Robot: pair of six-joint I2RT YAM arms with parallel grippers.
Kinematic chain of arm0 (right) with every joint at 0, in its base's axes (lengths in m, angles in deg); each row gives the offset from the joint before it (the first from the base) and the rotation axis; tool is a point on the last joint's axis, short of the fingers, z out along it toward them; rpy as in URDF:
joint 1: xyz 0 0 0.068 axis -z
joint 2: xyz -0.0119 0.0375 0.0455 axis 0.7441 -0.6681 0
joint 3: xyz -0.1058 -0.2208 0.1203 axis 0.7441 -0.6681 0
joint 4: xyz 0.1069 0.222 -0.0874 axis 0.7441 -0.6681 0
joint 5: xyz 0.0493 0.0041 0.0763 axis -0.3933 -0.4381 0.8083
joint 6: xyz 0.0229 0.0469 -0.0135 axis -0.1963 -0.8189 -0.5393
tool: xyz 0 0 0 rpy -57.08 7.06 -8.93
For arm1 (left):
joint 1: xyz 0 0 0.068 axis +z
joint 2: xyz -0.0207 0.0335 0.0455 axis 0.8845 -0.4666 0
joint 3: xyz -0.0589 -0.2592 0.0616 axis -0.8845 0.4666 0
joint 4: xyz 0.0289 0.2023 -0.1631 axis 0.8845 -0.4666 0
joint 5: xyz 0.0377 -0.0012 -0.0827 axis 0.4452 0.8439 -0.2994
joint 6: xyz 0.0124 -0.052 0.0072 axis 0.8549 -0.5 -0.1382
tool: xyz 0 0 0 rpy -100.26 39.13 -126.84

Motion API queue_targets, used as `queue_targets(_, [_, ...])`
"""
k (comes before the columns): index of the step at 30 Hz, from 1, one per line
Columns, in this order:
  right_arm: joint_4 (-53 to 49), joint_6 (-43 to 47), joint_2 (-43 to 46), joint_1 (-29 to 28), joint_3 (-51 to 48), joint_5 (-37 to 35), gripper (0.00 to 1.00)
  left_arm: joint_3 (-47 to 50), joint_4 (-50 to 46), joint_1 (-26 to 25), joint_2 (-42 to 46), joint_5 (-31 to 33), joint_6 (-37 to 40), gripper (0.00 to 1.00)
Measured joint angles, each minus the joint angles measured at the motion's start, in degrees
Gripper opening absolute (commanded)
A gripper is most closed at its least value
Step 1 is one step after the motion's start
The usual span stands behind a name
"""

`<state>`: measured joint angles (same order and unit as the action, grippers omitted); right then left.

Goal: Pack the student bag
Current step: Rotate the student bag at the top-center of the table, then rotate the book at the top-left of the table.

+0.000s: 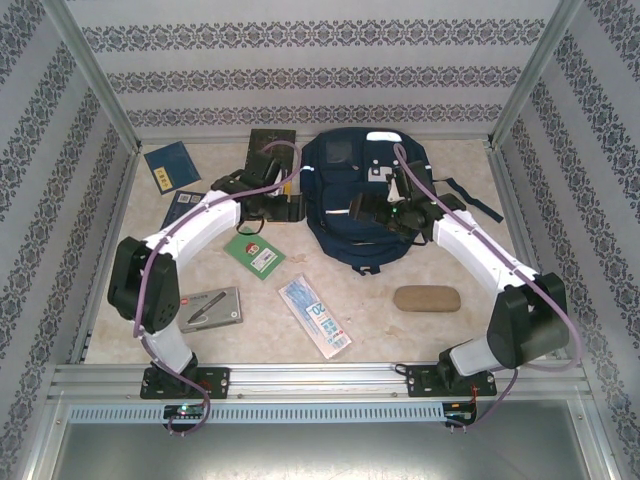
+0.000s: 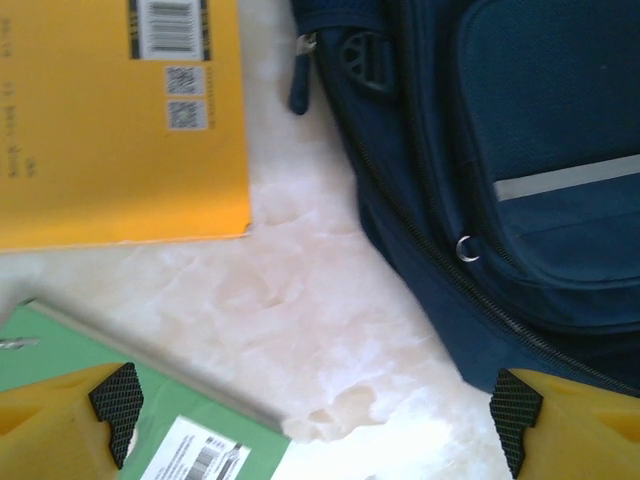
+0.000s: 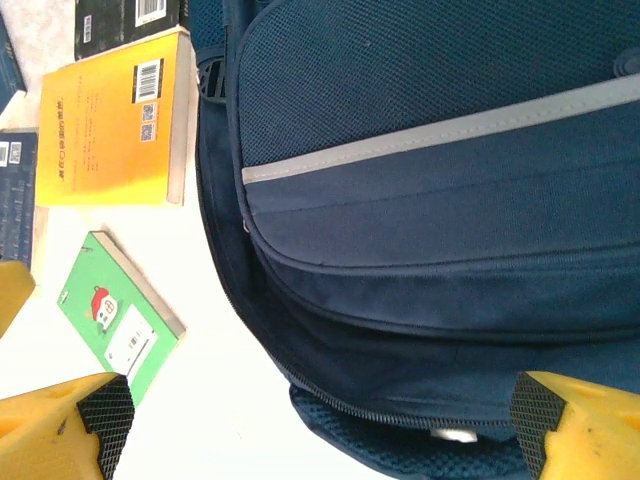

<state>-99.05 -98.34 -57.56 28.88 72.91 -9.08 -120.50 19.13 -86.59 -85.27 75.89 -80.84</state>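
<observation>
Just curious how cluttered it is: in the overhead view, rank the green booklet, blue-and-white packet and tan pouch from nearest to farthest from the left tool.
From the left tool:
1. Green booklet, just on its near side.
2. Blue-and-white packet, toward the table's front edge, centre.
3. Tan pouch, over on the right side.

— Any print to read?
— Barcode and two QR squares on the yellow book [image 2: 120,130]; small lettering beside them, too fine to make out.
— Elsewhere?
— White barcode sticker on the green book [image 2: 180,415]. Another barcode on the dark book [image 3: 120,25]. No legible words or numbers.
</observation>
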Motion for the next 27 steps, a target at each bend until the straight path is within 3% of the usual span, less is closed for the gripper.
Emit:
queue_targets(10, [-0.55, 7.3, -13.88, 2.64, 5.55, -4.15, 0.98, 5.51, -0.2, 0.13, 2.08, 5.05, -3.52, 0.95])
queue_targets(19, [1.46, 5.27, -14.84, -5.44, 1.38, -5.2, 0.98, 4.46, -0.2, 4.17, 1.84, 6.38, -4.33, 0.95])
queue_targets(23, [1.22, 4.31, -14.82, -8.79, 1.81, -6.97, 0.98, 3.43, 0.48, 6.47, 0.09, 5.38, -5.4, 0.86])
queue_targets(26, [-0.04, 4.33, -13.97, -10.05, 2.69, -8.79, 0.98, 1.68, 2.14, 7.72, -3.54, 4.0, -6.73, 0.74])
queue_targets(27, [-0.79, 4.44, -13.25, -10.34, 3.15, -9.42, 0.98, 0.85, 2.84, 8.04, -5.14, 3.54, -7.23, 0.66])
